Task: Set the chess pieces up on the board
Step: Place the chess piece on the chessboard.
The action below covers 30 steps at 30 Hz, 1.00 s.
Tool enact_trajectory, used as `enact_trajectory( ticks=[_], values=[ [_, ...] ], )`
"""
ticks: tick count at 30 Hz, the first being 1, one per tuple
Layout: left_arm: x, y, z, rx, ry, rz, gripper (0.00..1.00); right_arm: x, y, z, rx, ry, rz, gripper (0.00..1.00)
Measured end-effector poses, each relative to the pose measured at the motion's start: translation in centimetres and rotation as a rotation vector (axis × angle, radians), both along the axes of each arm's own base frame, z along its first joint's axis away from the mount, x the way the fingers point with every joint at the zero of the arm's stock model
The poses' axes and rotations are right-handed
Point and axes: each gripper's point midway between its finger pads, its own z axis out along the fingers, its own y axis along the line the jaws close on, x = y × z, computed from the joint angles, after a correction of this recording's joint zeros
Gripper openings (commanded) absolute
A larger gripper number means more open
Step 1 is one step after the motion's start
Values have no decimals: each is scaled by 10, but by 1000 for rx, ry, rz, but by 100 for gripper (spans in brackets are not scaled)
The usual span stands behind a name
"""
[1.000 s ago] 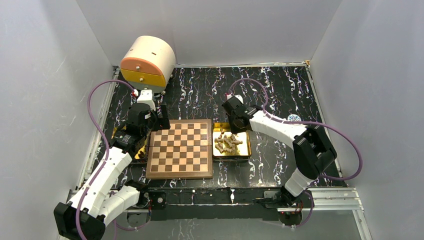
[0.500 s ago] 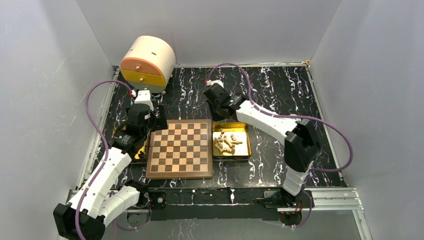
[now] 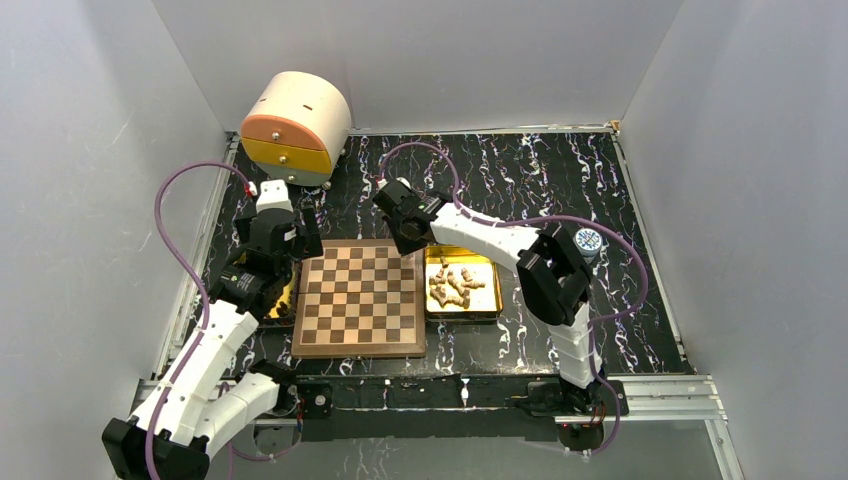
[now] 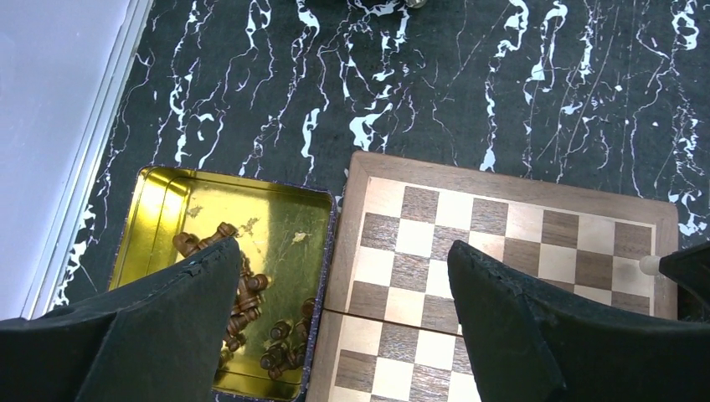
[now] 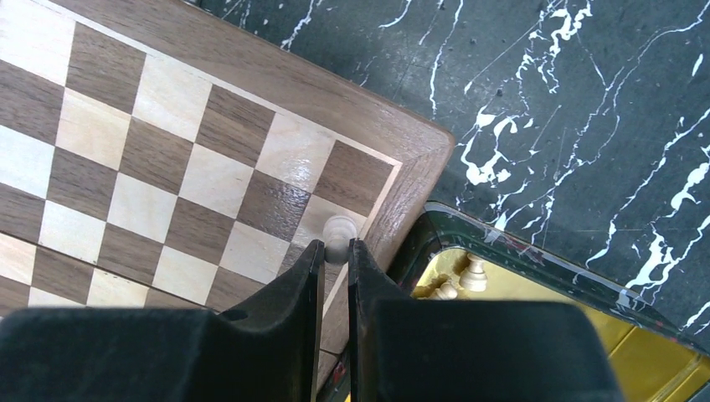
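The board (image 3: 362, 300) lies mid-table with bare squares. My right gripper (image 3: 405, 238) hangs over its far right corner, shut on a pale chess piece (image 5: 339, 228) pinched between the fingertips above the light square next to the corner square of the board (image 5: 167, 167). More pale chess pieces (image 3: 455, 285) lie in the gold tray (image 3: 485, 305) right of the board. My left gripper (image 4: 343, 260) stands open over the board's left edge and the left gold tray (image 4: 276, 218), which holds dark pieces (image 4: 243, 293). Nothing is between its fingers.
A cream and orange drum-shaped box (image 3: 295, 125) stands at the back left. A small round disc (image 3: 587, 238) lies right of the right arm's elbow. White walls close in the black marbled tabletop (image 3: 560, 170) on three sides.
The right arm swung left from above the right tray to the board's far right corner, still shut on the piece. The left gripper drifted slightly back and left, staying open.
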Motion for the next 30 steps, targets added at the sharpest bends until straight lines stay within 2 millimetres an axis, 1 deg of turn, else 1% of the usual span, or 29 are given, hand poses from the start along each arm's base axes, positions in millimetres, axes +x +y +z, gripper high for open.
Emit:
enact_trajectory(
  ticks=[6,10,14,20,24,26,30],
  values=[
    [-2,6,-1,20,4,26,91,-5,4,0,4,15,15,18],
    [-2,9,0,28,2,41,91,-7,3,-5,-11,34,18,19],
    [-3,9,0,26,3,45,91,-7,6,-14,-21,55,23,21],
    [-4,10,-1,31,9,49,91,-9,7,-15,-21,69,31,25],
    [-4,11,-2,33,11,52,91,-10,7,-15,-20,72,33,26],
    [-4,11,-2,34,11,53,91,-11,7,-15,-18,75,35,27],
    [-4,11,-2,35,11,54,91,-12,8,-16,-16,81,37,34]
  ],
)
